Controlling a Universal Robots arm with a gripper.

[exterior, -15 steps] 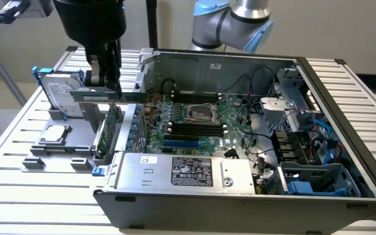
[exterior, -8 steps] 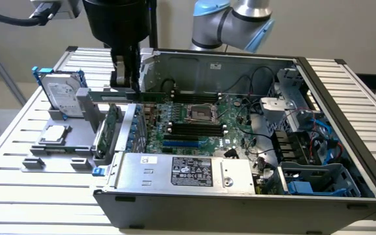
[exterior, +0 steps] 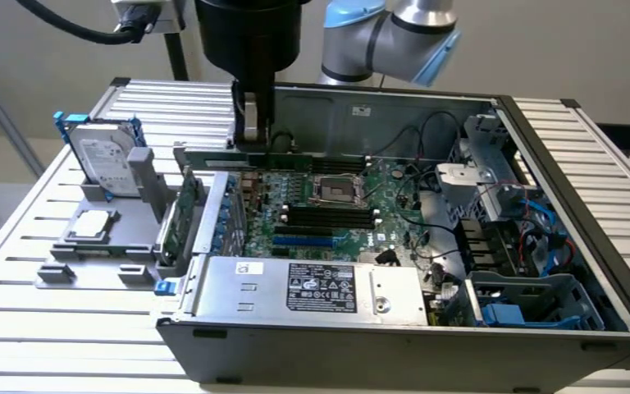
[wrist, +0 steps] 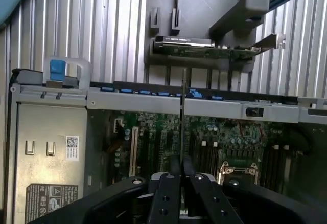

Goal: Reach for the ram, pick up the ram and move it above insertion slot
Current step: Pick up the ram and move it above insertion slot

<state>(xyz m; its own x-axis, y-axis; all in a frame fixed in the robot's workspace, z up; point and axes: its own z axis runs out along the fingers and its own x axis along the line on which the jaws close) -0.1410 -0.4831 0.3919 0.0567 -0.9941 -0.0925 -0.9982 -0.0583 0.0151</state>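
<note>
**Q:** Reading from the exterior view's left, how is each item placed, and why?

**A:** Outside the computer case (exterior: 577,246), a grey holder block (exterior: 107,238) keeps a hard drive with blue rails (exterior: 107,160) standing upright, probably so it can be taken from above. A wider green card (exterior: 189,209) stands on edge between that holder and the case wall. Over the motherboard (exterior: 337,205), the gripper (exterior: 252,131) hangs vertically, pinching the ram (exterior: 252,158). The stick is held level and edge-down, above the dark memory slots (exterior: 326,217) and roughly parallel to them, an attitude that judges well for insertion. In the wrist view the fingers (wrist: 168,193) are pressed together on the ram (wrist: 182,116), seen edge-on as a thin line.

**Q:** What writing can be read?

**A:** Little. The power supply (exterior: 293,287), at the case's near edge, carries a black label (exterior: 321,289) and a small white sticker (exterior: 252,268); the hard drive bears a pale label. None of the text is legible.
</note>
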